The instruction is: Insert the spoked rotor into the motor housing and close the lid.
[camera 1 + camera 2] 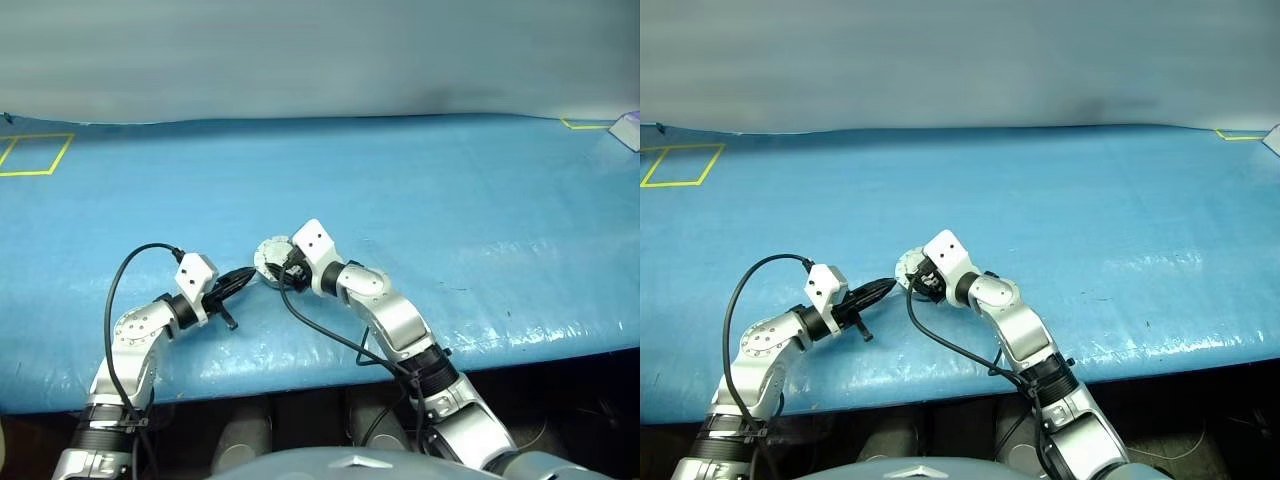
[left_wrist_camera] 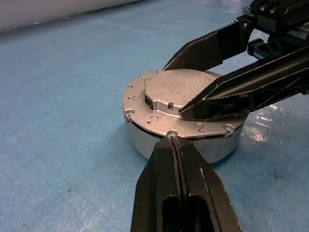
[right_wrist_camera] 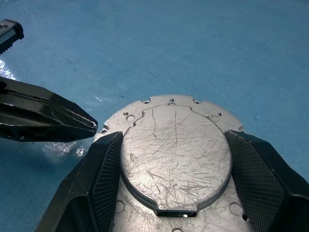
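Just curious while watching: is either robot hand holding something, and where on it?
The right hand straddles the round pale silver lid, fingers at opposite edges; a firm grip cannot be told. The shut left hand holds nothing.

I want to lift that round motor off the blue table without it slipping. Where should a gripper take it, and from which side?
Best guess: grip the motor housing by its smooth round side wall, coming from above with the fingers straddling opposite sides. The lid on top is flat, lies level and has a raised round centre, offering edges to hold.
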### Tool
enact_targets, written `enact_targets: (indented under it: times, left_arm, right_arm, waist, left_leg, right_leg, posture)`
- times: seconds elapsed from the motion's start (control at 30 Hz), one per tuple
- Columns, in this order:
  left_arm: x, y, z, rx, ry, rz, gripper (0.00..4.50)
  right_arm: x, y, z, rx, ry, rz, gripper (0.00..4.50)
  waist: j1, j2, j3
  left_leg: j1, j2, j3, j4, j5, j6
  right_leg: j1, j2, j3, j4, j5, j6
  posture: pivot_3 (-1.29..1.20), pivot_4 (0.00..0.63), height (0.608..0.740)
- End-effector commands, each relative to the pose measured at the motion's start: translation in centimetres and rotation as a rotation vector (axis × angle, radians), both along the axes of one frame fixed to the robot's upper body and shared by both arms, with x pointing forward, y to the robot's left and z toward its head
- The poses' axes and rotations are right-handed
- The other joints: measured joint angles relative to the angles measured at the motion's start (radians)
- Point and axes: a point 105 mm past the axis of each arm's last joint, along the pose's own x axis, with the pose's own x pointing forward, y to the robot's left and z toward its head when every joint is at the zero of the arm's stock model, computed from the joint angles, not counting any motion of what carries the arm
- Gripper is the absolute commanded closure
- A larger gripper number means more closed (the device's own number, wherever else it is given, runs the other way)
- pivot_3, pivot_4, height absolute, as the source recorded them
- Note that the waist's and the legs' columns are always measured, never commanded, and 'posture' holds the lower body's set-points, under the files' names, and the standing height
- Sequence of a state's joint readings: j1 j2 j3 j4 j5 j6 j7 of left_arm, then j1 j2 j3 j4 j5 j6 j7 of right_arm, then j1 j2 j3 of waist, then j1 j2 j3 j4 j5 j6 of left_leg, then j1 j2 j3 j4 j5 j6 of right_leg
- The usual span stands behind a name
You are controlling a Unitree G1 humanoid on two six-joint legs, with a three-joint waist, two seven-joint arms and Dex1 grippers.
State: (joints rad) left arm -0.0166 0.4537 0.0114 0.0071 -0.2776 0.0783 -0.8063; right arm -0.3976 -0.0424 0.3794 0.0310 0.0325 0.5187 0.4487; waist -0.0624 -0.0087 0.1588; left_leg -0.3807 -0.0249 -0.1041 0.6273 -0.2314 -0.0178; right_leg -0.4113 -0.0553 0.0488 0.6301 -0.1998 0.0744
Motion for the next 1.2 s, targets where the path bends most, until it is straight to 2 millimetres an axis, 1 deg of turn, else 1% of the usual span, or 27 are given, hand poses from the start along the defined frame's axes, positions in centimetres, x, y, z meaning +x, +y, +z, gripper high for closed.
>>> enact_targets:
  times: [0.03,0.23,0.33,0.4,0.63,0.93,1.07,1.2]
  left_arm:
    - [0.1,0.1,0.7,0.003,-0.037,0.004,4.5]
    - [0.2,0.2,0.7,0.0,-0.04,0.015,4.5]
    - [0.7,0.1,1.0,-0.027,-0.042,0.049,4.5]
    - [1.0,-0.1,1.1,-0.037,-0.044,0.063,4.5]
    - [1.1,-0.8,1.1,-0.066,-0.028,0.058,4.5]
    - [2.0,-1.0,0.2,-0.032,0.004,0.091,4.5]
    - [1.6,-0.9,-0.6,0.014,0.035,0.078,4.5]
    - [1.5,-0.9,-0.6,0.017,0.036,0.078,4.5]
  right_arm:
    - [0.1,0.5,0.6,0.003,-0.014,0.003,1.47]
    - [-0.1,0.4,-0.5,-0.041,0.006,0.008,1.47]
    - [0.0,0.0,-1.5,-0.086,0.016,-0.003,1.47]
    - [0.0,-0.1,-1.7,-0.091,0.02,-0.006,1.47]
    - [0.0,-0.1,-1.7,-0.086,0.018,-0.006,1.47]
    - [0.1,-0.2,-1.5,-0.081,0.01,-0.013,1.47]
    - [0.2,-0.3,-1.0,-0.057,0.004,-0.026,1.47]
    - [-0.1,-0.1,-0.3,-0.014,0.003,-0.012,1.47]
  waist:
    - [0.0,0.0,0.0]
    - [0.0,0.0,0.0]
    - [0.0,0.0,0.0]
    - [0.0,0.0,0.0]
    - [-0.001,0.0,-0.001]
    - [0.0,0.0,-0.001]
    - [0.0,0.0,-0.001]
    - [0.001,0.0,-0.001]
  left_leg:
    - [0.0,0.0,0.0,0.0,0.0,0.0]
    - [0.0,0.0,0.0,0.0,0.0,0.0]
    - [0.0,0.0,0.0,0.0,0.0,0.0]
    - [0.001,0.0,0.0,0.0,0.0,0.0]
    - [0.002,0.0,0.0,0.001,0.0,0.0]
    - [0.002,0.0,0.0,0.001,0.0,0.0]
    - [0.002,0.0,0.0,0.001,0.001,0.0]
    - [0.002,0.0,0.0,0.001,0.001,0.0]
  right_leg:
    - [0.0,0.0,0.0,0.0,0.0,0.0]
    - [0.0,0.0,0.0,0.0,0.0,0.0]
    - [0.0,0.0,0.0,0.0,0.0,0.0]
    - [0.001,0.0,0.0,0.0,0.0,0.0]
    - [0.002,0.0,0.0,0.001,0.0,0.0]
    - [0.002,0.0,0.0,0.001,0.0,0.0]
    - [0.002,0.0,0.0,0.001,0.0,0.0]
    - [0.003,0.0,0.0,0.001,0.0,0.0]
  posture:
    - [0.0,0.15,0.74]
    - [0.0,0.15,0.74]
    - [0.0,0.15,0.74]
    - [0.0,0.15,0.74]
    - [0.0,0.15,0.74]
    - [0.0,0.15,0.74]
    - [0.0,0.15,0.74]
    - [0.0,0.15,0.74]
